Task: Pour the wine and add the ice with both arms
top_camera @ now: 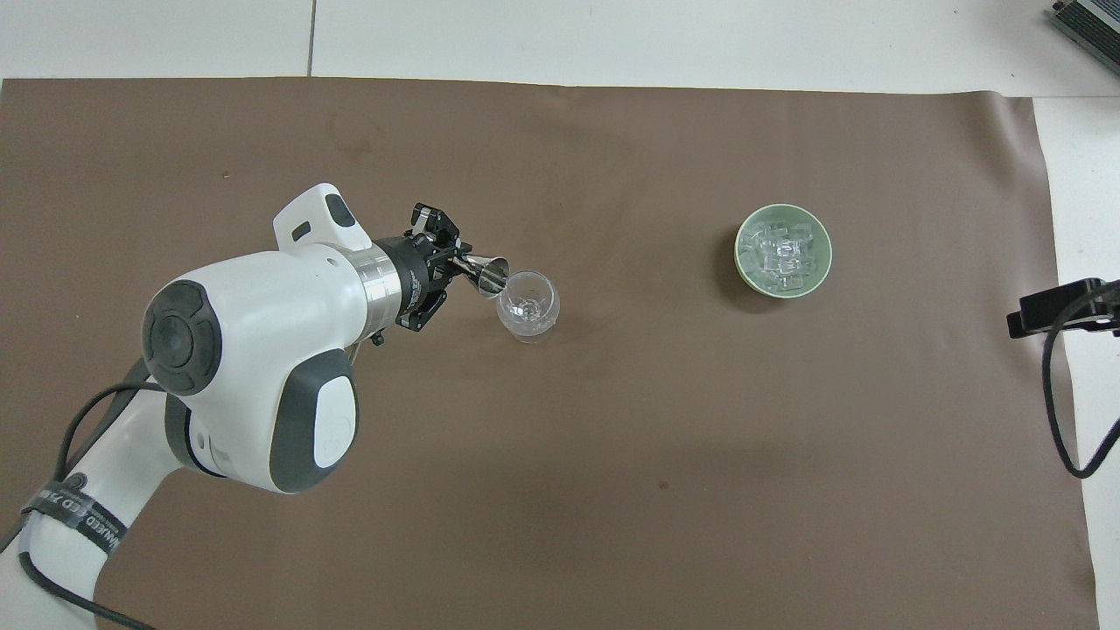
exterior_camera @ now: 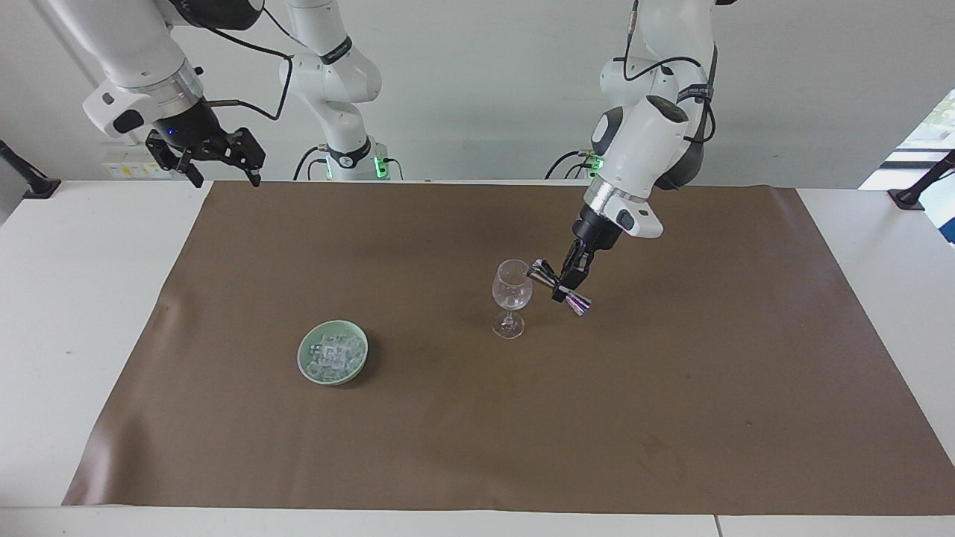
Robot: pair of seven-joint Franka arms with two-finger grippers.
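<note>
The jaws of the left gripper (exterior_camera: 568, 286) are clamped on a tilted measuring cup (exterior_camera: 559, 286) at the rim of the wine glass (exterior_camera: 512, 296), which could be tipped by a nudge, while the right gripper (exterior_camera: 216, 159) waits with jaws spread and the ice (exterior_camera: 333, 354) lies in the green dish (exterior_camera: 305, 363) toward the right arm's end of the tabletop (exterior_camera: 858, 246).

We find our left arm (exterior_camera: 642, 142) extended from its base over the brown-covered middle of the table, forearm sloping downward and wrist angled down and toward the right arm's end. Our left gripper (exterior_camera: 567, 287) is clamped tight on a slim object held at a tilt, its fingertips closed at the object's waist. In the overhead view the same left gripper (top_camera: 446, 267) points forward and sideways, clear of the surface. Our right arm (exterior_camera: 138, 67) waits raised at its own end of the table. Our right gripper (exterior_camera: 216, 160) hangs in the air with fingers spread wide, holding nothing.
</note>
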